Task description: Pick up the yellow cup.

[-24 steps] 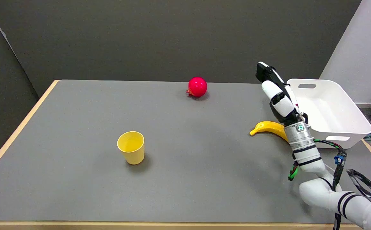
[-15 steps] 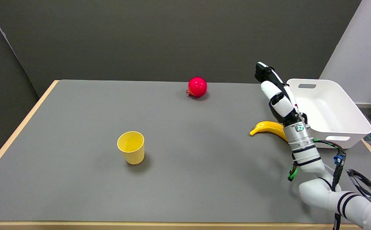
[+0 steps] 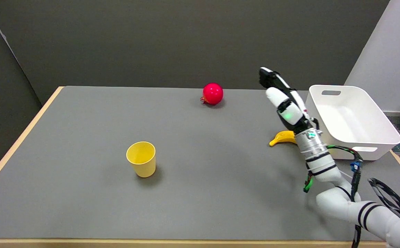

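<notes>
While raised above the table [image 3: 82, 113]: right hand [image 3: 282, 103] empty, fingers extended, far from yellow cup [image 3: 141, 159].

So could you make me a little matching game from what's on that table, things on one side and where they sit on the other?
Things:
1. yellow cup
2. red ball
3. banana
4. white bin

Places:
A. table's right edge
B. partly hidden behind the robot's right arm
C. far side, near the back edge
D. upright, left of centre

Pairs: 1-D, 2-C, 3-B, 4-A
</notes>
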Motion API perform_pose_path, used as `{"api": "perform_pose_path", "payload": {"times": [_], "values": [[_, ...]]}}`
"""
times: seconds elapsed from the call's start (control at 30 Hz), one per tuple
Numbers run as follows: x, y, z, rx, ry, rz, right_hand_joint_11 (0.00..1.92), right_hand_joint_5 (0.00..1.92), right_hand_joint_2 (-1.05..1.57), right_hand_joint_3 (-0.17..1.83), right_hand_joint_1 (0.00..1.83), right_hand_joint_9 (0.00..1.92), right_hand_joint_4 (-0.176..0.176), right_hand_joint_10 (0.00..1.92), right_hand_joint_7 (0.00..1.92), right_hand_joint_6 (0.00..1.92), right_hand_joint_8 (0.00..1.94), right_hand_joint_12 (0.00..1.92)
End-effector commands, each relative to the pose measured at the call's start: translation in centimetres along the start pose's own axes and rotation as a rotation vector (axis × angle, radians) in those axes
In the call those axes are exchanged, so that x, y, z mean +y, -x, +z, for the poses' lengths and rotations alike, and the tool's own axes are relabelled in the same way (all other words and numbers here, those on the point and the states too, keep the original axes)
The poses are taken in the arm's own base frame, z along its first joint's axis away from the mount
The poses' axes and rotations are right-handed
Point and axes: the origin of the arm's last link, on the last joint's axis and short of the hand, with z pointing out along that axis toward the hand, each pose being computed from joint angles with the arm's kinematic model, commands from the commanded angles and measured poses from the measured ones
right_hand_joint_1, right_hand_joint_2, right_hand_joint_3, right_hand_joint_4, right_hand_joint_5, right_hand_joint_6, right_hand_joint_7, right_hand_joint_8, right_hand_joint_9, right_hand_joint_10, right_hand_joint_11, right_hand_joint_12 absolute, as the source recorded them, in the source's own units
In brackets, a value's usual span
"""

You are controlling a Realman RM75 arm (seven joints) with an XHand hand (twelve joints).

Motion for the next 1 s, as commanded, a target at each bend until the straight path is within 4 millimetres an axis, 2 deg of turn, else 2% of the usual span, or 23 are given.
{"api": "perform_pose_path", "payload": {"times": [0.03, 0.2, 0.33, 0.5, 0.67, 0.73, 0.8, 1.0], "values": [[-0.4, 10.1, 7.2, -0.307, 0.012, -0.039, 0.0, 0.17, 0.81, 0.8, 0.4, 0.0, -0.071, 0.52, 0.15, 0.36, 0.27, 0.44], [-1.1, 15.8, 9.0, -0.439, -0.001, -0.043, 0.0, 0.17, 0.8, 0.8, 0.41, 0.0, -0.07, 0.52, 0.15, 0.36, 0.27, 0.43], [-1.6, 19.0, 9.8, -0.538, -0.017, -0.119, 0.0, 0.19, 0.79, 0.81, 0.43, 0.0, -0.049, 0.54, 0.17, 0.38, 0.27, 0.45], [-2.4, 22.1, 10.1, -0.626, -0.042, -0.186, 0.0, 0.2, 0.79, 0.81, 0.45, 0.0, -0.046, 0.54, 0.17, 0.38, 0.27, 0.46], [-2.2, 23.7, 9.6, -0.653, -0.032, -0.16, 0.0, 0.2, 0.78, 0.82, 0.46, 0.01, -0.041, 0.54, 0.18, 0.38, 0.27, 0.52], [-2.1, 23.9, 9.5, -0.658, -0.027, -0.162, 0.0, 0.2, 0.78, 0.83, 0.45, 0.04, -0.031, 0.55, 0.2, 0.38, 0.27, 0.63], [-2.1, 24.2, 9.6, -0.669, -0.027, -0.167, 0.0, 0.18, 0.71, 0.98, 0.41, 0.04, -0.026, 0.58, 0.19, 0.43, 0.31, 0.66], [-2.3, 25.9, 9.4, -0.713, -0.038, -0.203, 0.0, 0.18, 0.7, 0.99, 0.41, 0.04, -0.021, 0.59, 0.19, 0.44, 0.32, 0.68]]}}
